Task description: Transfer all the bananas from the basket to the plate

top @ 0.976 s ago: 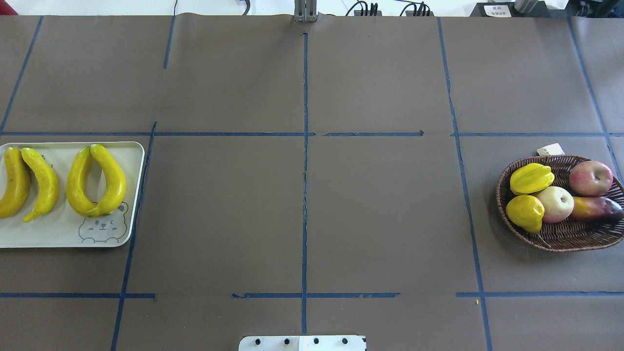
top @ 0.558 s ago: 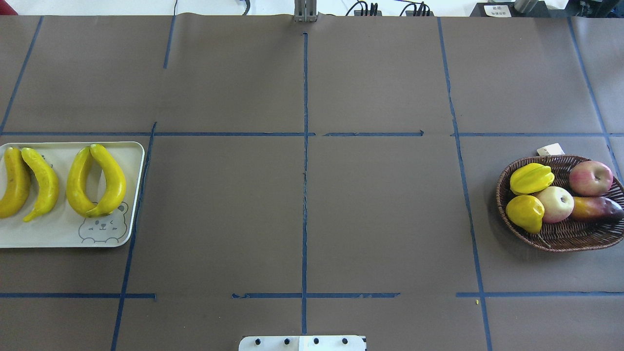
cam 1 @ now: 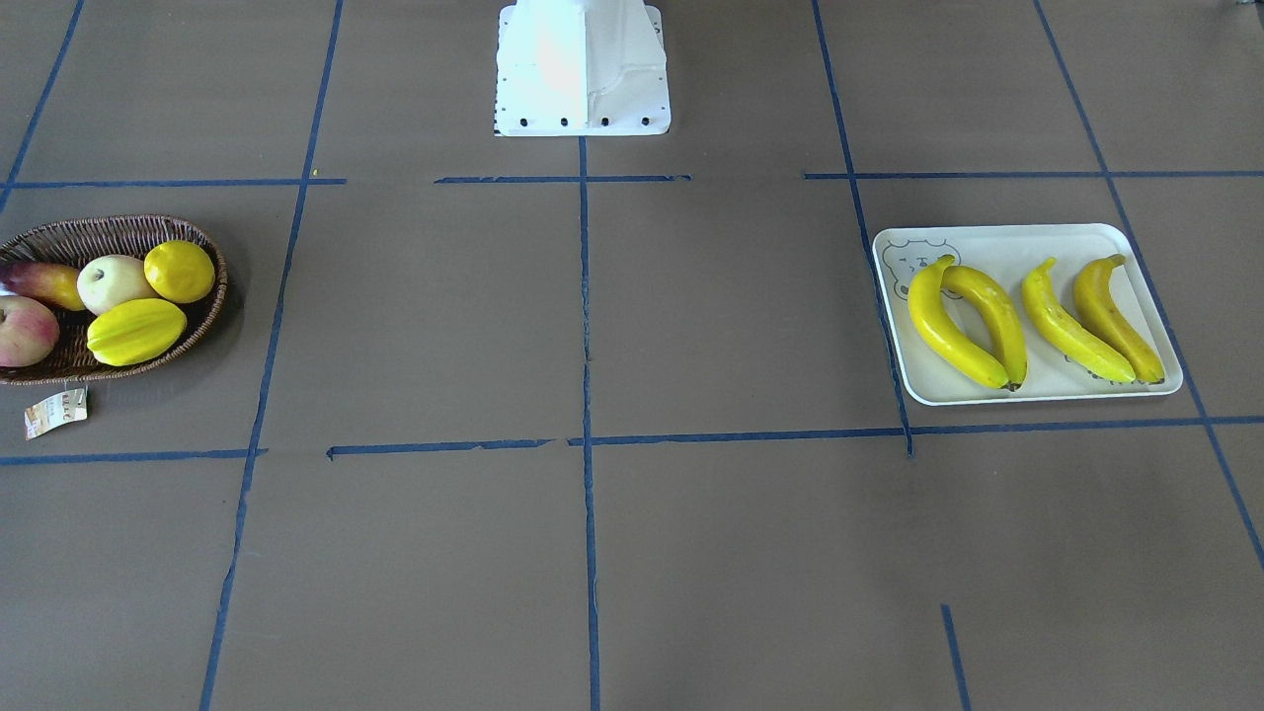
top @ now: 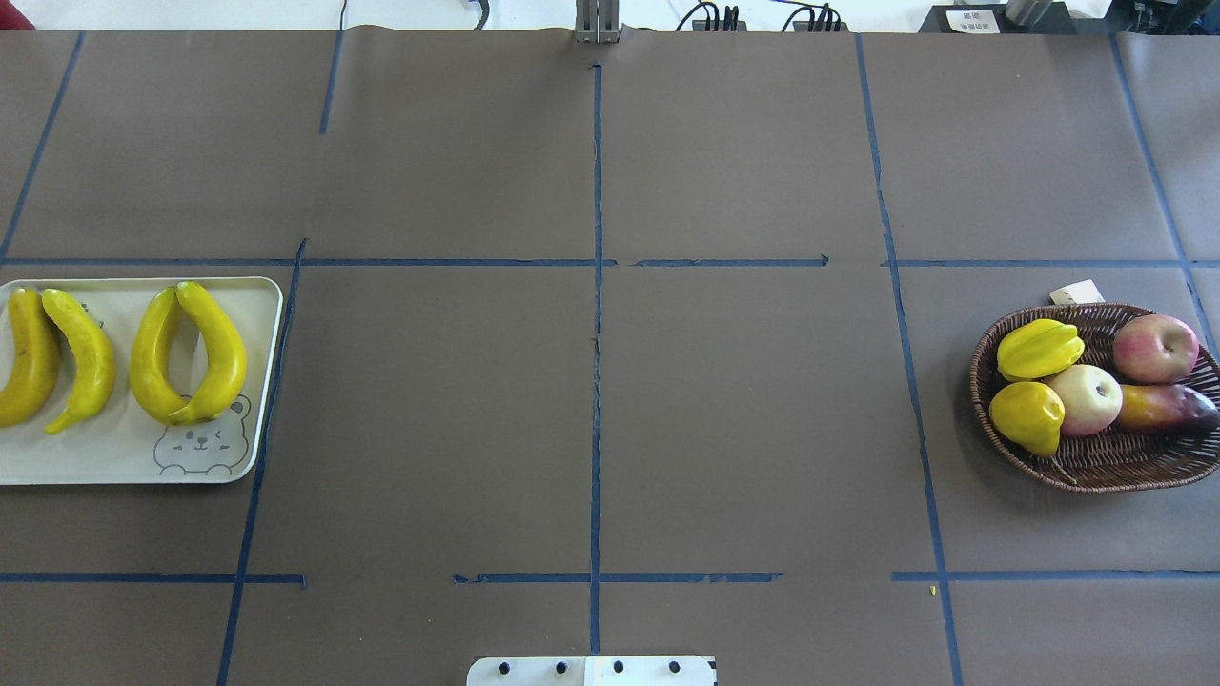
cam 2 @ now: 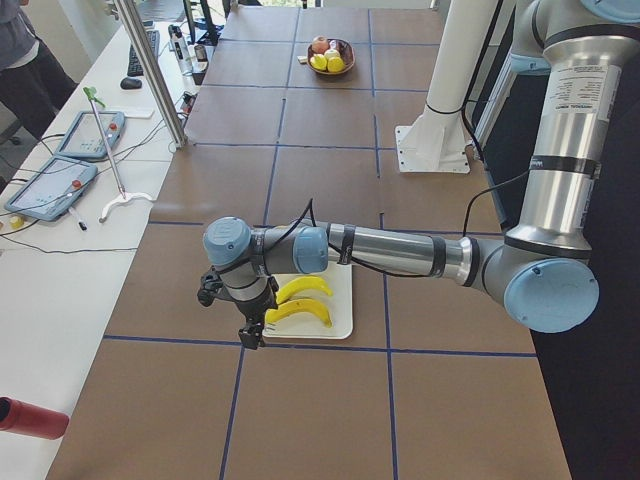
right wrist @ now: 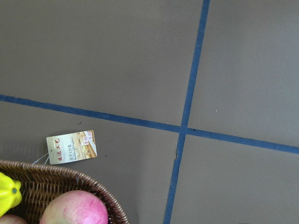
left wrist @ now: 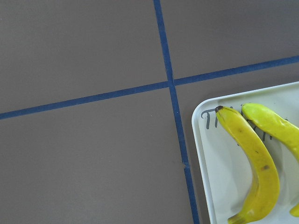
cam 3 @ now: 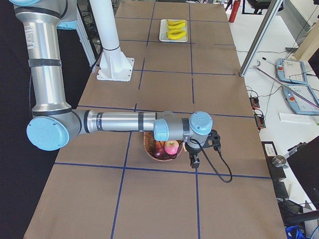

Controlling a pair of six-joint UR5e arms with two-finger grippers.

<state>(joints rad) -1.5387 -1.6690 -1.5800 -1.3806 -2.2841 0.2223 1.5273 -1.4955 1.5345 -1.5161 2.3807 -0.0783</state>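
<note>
Bananas (top: 227, 348), all four, lie on the plate (top: 114, 448); whether left or right jaws gape I cannot tell

Starfruit (top: 1039, 349), lemon (top: 1026, 415), red apple (top: 1155, 348), pale apple (top: 1087, 398) and purple-orange fruit (top: 1163, 407) lie clustered.

The tabletop (top: 743, 400) is a dull brown, ruled into large squares by blue tape (top: 596, 381). Past the left pincer (cam 2: 250, 332), along the tabletop's outer edge, runs a white bench (cam 2: 70, 300) with two grey tablets (cam 2: 50, 188); a metal post (cam 2: 150, 75) stands farther along. Light is even.
</note>
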